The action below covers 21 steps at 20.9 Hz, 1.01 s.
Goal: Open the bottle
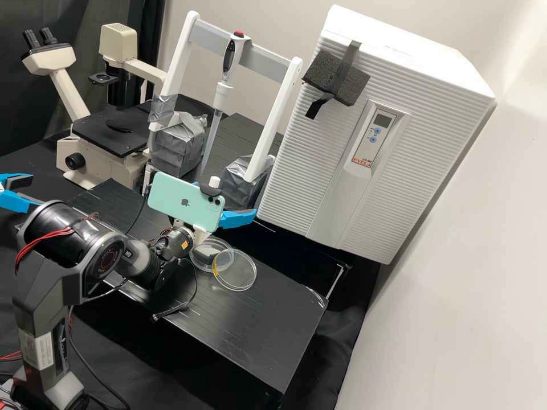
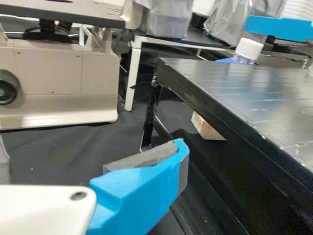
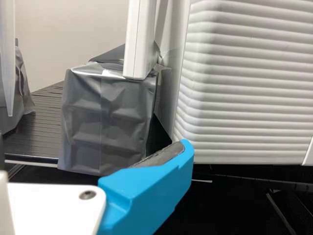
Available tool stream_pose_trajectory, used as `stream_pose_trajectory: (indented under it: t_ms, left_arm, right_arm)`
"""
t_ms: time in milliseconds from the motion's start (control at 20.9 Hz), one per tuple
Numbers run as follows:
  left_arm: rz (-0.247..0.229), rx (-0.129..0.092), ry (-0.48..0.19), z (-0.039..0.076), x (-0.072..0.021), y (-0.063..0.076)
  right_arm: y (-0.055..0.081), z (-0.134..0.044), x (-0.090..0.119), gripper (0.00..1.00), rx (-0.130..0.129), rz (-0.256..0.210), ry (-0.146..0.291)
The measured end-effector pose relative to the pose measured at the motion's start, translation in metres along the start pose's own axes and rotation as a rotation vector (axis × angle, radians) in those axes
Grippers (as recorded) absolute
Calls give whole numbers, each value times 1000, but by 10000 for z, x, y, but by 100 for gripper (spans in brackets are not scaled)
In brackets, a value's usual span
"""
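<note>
The small clear bottle (image 1: 215, 182) with a white cap stands at the back of the black bench, its lower part hidden behind a mint phone (image 1: 185, 200) mounted on my right arm. In the left wrist view the bottle (image 2: 247, 50) sits just under one blue finger (image 2: 279, 27) of the right gripper. My right gripper (image 1: 228, 213) is beside the bottle; its pad (image 3: 159, 156) is bare and it looks open. My left gripper (image 1: 14, 191) hangs off the bench's left end, open and empty, its finger (image 2: 146, 183) below the bench edge.
Two clear petri dishes (image 1: 223, 263) lie mid-bench. A large white ribbed appliance (image 1: 370, 131) stands at the right. A pipette stand on grey-taped blocks (image 3: 107, 122) and a microscope (image 1: 97, 131) fill the back left. The raised black bench (image 2: 234, 98) has an edge near the left gripper.
</note>
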Motion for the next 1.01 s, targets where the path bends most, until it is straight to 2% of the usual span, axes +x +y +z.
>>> stream_pose_trajectory:
  t_ms: [431, 623, 671, 766, 910, 1006]
  left_arm:
    - [-5, 2, -5, 9, 6, -9]
    - [-5, 2, -5, 9, 6, -9]
    - [-5, 2, -5, 9, 6, -9]
    - [-5, 2, -5, 9, 6, -9]
    - [7, 11, -9, 1, 34, 30]
    - [11, 12, -7, -6, 35, 37]
  right_arm:
    - [15, -14, -13, 100, 0, 5, 4]
    - [127, -135, -173, 100, -5, 35, 47]
    - [149, -159, -214, 100, 2, 41, 55]
    - [131, -237, -309, 100, 22, 31, 86]
    - [46, -328, -366, 100, 29, 2, 127]
    - [-24, -350, -370, 100, 31, -24, 136]
